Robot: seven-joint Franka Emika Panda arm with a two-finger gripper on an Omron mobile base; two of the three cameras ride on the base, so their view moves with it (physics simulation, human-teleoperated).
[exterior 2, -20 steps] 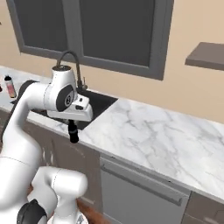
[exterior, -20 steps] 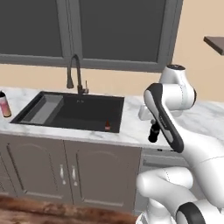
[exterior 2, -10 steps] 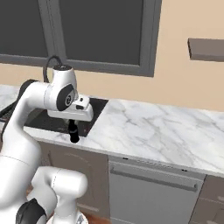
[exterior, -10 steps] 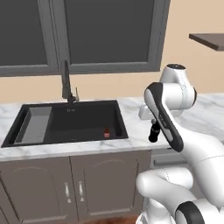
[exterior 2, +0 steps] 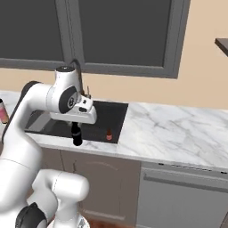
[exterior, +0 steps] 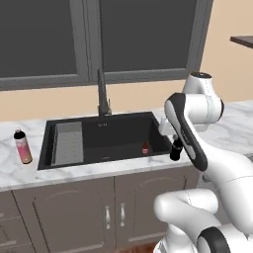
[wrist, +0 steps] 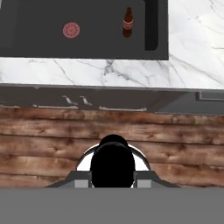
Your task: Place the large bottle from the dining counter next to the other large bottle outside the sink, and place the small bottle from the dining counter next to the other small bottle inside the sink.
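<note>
My gripper [exterior: 176, 147] hangs over the floor in front of the sink [exterior: 118, 136], shut on a dark bottle [exterior 2: 76, 133] that hangs upright under the hand. From the hand view the bottle's black cap [wrist: 113, 164] sits between my fingertips, above the wooden floor. A small brown bottle with a red label [exterior: 145, 148] stands inside the sink near its right wall, also visible from the hand [wrist: 127, 22] and from the right [exterior 2: 108, 134]. A large pink bottle [exterior: 22, 147] stands on the counter left of the sink.
A dark faucet [exterior: 101, 94] rises behind the sink, under a window. A round red drain [wrist: 71, 30] marks the basin floor. Marble counter [exterior 2: 178, 129] runs to the right above a dishwasher front [exterior 2: 178, 196]. Cabinet doors [exterior: 99, 212] lie below the sink.
Both base pictures have shifted, so the camera has moved; the pink bottle has come back into the left view. My arm keeps its pose, and the dark bottle stays in the grip.
</note>
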